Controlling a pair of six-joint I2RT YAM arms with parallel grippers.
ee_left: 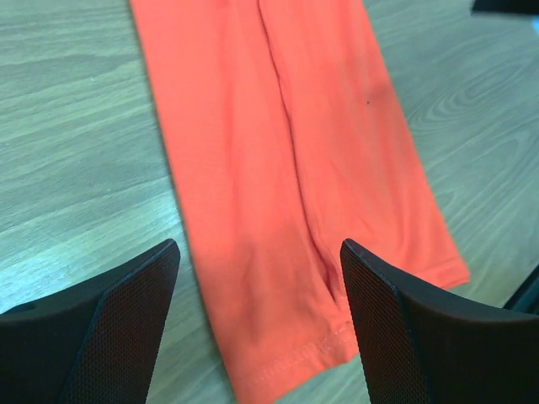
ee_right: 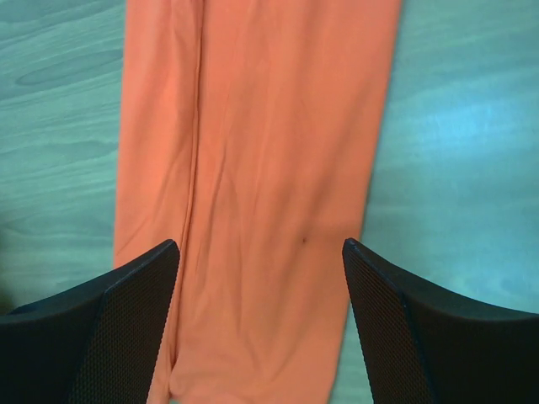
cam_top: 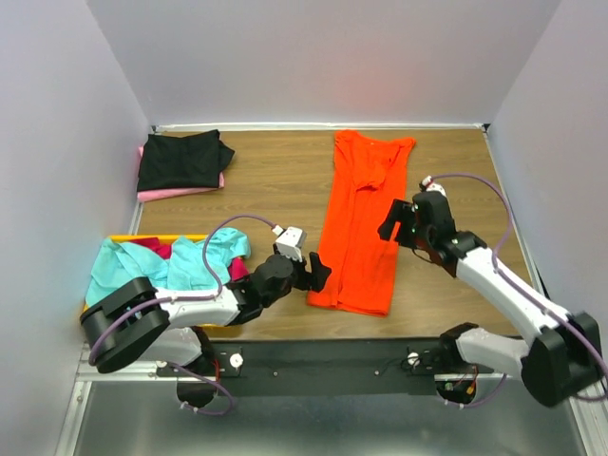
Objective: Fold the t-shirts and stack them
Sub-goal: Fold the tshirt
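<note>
So far: orange t-shirt (cam_top: 359, 223) mid-table, sides folded into narrow strip, cross-folds left. We see left gripper (cam_top: 319, 271), right gripper (cam_top: 389, 222) spread, empty, at its edges. Black t-shirt (cam_top: 182, 160) stacked on pink t-shirt (cam_top: 176, 193); teal t-shirt (cam_top: 157, 266), magenta t-shirt (cam_top: 163, 250) unfolded.

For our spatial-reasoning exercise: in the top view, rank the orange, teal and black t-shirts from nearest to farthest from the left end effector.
1. Orange t-shirt, just right of the left end effector.
2. Teal t-shirt, to its left.
3. Black t-shirt, back-left corner.
</note>
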